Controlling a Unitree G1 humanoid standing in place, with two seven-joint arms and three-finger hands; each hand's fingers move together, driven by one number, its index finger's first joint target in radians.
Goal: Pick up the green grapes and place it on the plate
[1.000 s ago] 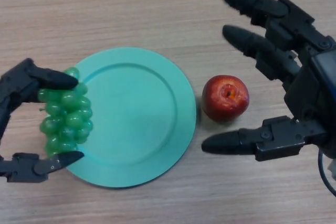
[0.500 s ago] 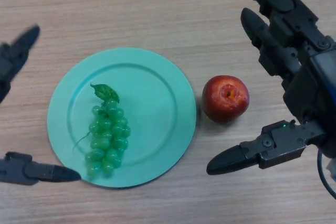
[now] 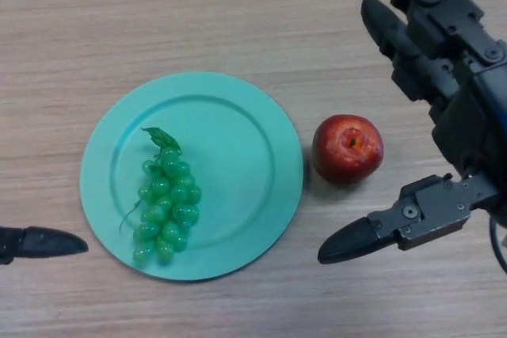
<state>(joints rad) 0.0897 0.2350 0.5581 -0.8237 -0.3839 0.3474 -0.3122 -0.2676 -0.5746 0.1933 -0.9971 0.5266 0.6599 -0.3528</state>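
Lying on the left half of the teal plate (image 3: 238, 156), the green grapes (image 3: 164, 202) are free of both hands. Left hand (image 3: 40, 241) has drawn back since 0.5 s ago; only 1 dark tip shows at lower left, state unclear. Right hand (image 3: 447, 116) stays spread at right, straddling the red apple (image 3: 347, 148) just beside the plate's rim, not touching.
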